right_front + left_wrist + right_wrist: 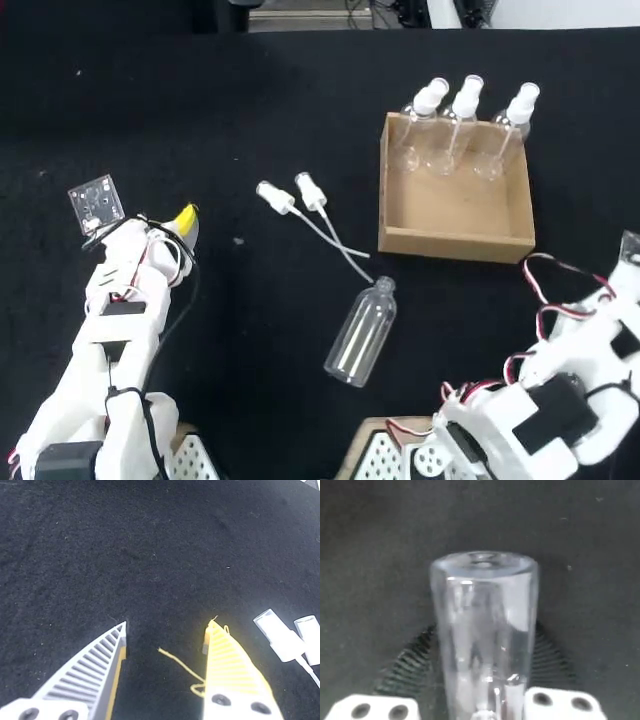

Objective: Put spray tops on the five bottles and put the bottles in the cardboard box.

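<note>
The cardboard box [455, 215] stands at the back right. Three clear bottles [448, 140] with white spray tops stand along its far wall. A bare clear bottle [362, 332] lies on the black table in front of the box. Two loose spray tops [275, 197] [280, 636] with long tubes lie left of the box. My left gripper [185, 222] [168, 626] is open over bare table, with the tops off to one side. My right gripper [484, 630] is opening around another clear bottle [482, 595], its flat end pointing away. The right arm [560, 370] lies at the front right.
A small white square plate [97, 200] lies at the far left beside my left arm. Red and white cables [545, 290] loop off the right arm near the box's front corner. Open black table stretches between the two arms.
</note>
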`<state>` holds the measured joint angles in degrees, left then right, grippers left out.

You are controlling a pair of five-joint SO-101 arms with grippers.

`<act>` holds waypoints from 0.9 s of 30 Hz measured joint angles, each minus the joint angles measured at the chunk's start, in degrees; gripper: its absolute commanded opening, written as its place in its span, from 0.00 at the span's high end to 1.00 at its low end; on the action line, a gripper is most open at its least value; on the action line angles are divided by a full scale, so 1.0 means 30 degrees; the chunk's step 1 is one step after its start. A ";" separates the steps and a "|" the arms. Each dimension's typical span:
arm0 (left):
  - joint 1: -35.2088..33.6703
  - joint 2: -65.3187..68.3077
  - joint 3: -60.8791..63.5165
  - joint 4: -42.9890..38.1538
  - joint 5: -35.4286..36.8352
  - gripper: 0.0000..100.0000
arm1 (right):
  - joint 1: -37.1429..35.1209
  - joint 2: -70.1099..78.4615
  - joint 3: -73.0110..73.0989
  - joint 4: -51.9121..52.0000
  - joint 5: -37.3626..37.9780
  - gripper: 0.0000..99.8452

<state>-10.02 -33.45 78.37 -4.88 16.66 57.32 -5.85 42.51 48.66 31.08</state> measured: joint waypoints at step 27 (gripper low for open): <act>0.0000 0.0000 0.0000 0.0000 0.0000 0.75 | 0.3575 0.0029 -0.6183 0.6418 2.3179 0.76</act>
<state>-10.02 -33.45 78.37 -4.88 16.66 68.04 -5.76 23.96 67.91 100.62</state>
